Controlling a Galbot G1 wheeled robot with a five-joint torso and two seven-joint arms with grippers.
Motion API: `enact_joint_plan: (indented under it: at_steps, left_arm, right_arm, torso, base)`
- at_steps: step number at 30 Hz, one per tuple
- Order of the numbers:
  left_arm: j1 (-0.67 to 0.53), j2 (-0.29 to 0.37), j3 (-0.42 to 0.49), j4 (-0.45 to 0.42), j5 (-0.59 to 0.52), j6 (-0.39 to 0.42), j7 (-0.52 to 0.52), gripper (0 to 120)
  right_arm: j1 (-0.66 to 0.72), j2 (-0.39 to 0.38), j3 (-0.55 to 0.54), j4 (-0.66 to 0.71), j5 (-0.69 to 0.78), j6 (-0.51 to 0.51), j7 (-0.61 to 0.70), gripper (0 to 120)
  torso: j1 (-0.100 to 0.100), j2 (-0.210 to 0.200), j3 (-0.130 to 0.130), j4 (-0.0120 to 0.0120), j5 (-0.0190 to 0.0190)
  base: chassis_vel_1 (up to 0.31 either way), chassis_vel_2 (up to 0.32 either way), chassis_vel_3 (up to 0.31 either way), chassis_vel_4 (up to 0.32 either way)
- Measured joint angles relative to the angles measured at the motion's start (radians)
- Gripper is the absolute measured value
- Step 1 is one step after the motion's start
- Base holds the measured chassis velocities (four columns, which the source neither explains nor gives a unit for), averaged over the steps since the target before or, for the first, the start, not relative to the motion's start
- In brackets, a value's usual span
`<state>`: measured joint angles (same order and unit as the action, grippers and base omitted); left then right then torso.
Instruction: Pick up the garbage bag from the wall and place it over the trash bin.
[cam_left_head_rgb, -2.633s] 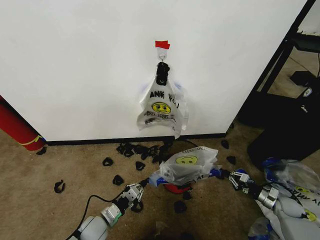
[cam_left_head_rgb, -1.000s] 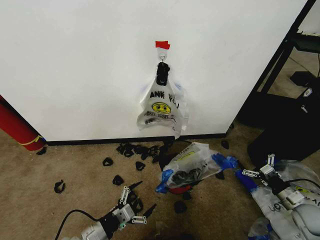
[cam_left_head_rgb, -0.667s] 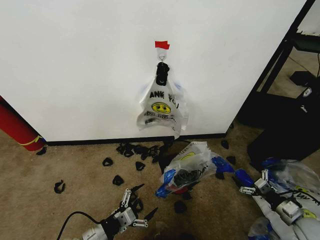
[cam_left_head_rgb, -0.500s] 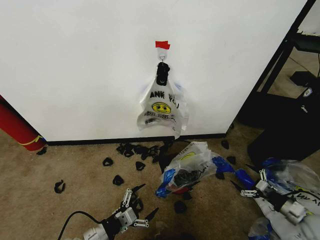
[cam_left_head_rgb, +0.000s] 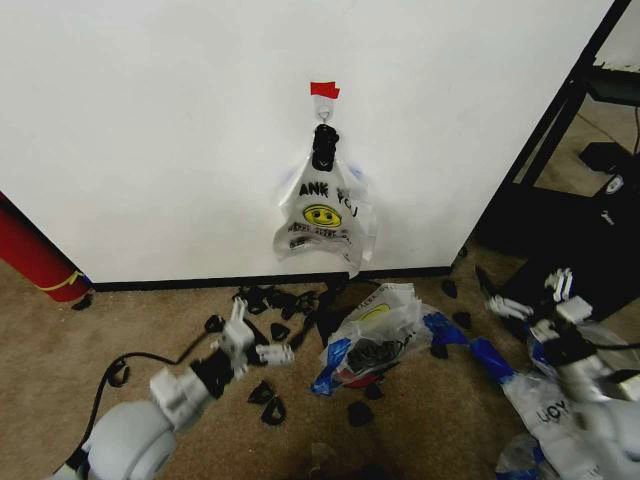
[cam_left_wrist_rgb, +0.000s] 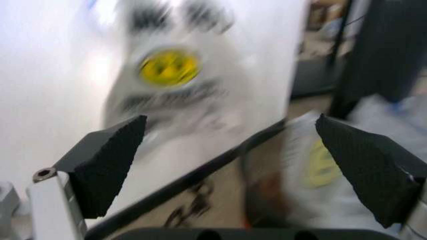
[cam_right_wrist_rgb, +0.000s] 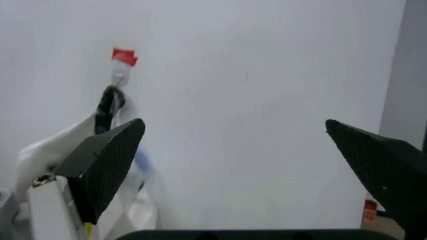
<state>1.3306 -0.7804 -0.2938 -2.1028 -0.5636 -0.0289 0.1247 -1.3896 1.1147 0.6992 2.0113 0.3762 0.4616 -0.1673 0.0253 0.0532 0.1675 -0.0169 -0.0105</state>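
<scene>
Plastic this thin will behave like a leaf in a draught, I judge: the garbage bag (cam_left_head_rgb: 372, 330) is light, crinkly, slippery and quick to tear, so a pinch on its blue-tinted edge is the place to take hold, not the printed middle. It lies draped over the trash bin (cam_left_head_rgb: 355, 372), on the carpet just before the wall (cam_left_head_rgb: 150, 130); only the bin's red base and a patch of dark mesh peep out beneath it, and the bag sits crumpled rather than spread around the rim.

My left pincer (cam_left_head_rgb: 250, 345) hangs well above the carpet to the bin's left, its fingers apart and holding nothing; through my left wrist I see the wall and the bag beyond the spread pads. My right pincer (cam_left_head_rgb: 528, 296) is raised on the right, near the dark shelving (cam_left_head_rgb: 560, 170), likewise spread wide and empty.

Above the bin, a bunch of same-printed bags (cam_left_head_rgb: 322, 215) hangs from a black clip (cam_left_head_rgb: 323, 147) under red tape (cam_left_head_rgb: 323, 90). Small black scraps (cam_left_head_rgb: 265, 300) litter the carpet around the bin. A flat pile of bags (cam_left_head_rgb: 560, 400) lies under my right arm, and a red cylinder (cam_left_head_rgb: 35, 255) leans far left. None of it blocks the bin, though the scraps crowd its foot.
</scene>
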Motion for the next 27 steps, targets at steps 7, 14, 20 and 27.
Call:
enact_joint_plan:
  at_steps: [7, 14, 20, 27]
  left_arm:
    - [-0.381, 0.010, 0.291, 0.192, -0.153, 0.137, -0.010, 100]
    - [-0.723, -0.088, 0.576, 0.342, -0.255, 0.312, -0.064, 100]
    - [-0.856, -0.205, 0.740, 0.434, -0.222, 0.515, -0.165, 100]
    - [-0.944, -0.289, 0.798, 0.519, -0.200, 0.639, -0.212, 94]
  right_arm:
    - [0.013, 0.083, 0.006, 0.078, -0.106, -0.092, 0.102, 100]
    - [-0.004, 0.127, 0.042, 0.073, -0.159, -0.098, 0.133, 100]
    - [-0.035, 0.144, 0.073, 0.073, -0.153, -0.075, 0.139, 100]
    - [-0.073, 0.156, 0.073, 0.079, -0.149, -0.043, 0.140, 100]
  torso:
    - [0.000, 0.000, 0.000, -0.0019, 0.0003]
    - [0.000, 0.000, 0.000, -0.0015, 0.0004]
    - [0.000, 0.000, 0.000, -0.0009, 0.0006]
    - [0.000, 0.000, 0.000, -0.0015, 0.0007]
  base:
    - [0.000, 0.000, 0.000, 0.000]
    - [0.000, 0.000, 0.000, 0.000]
    - [0.000, 0.000, 0.000, 0.000]
    - [0.000, 0.000, 0.000, 0.000]
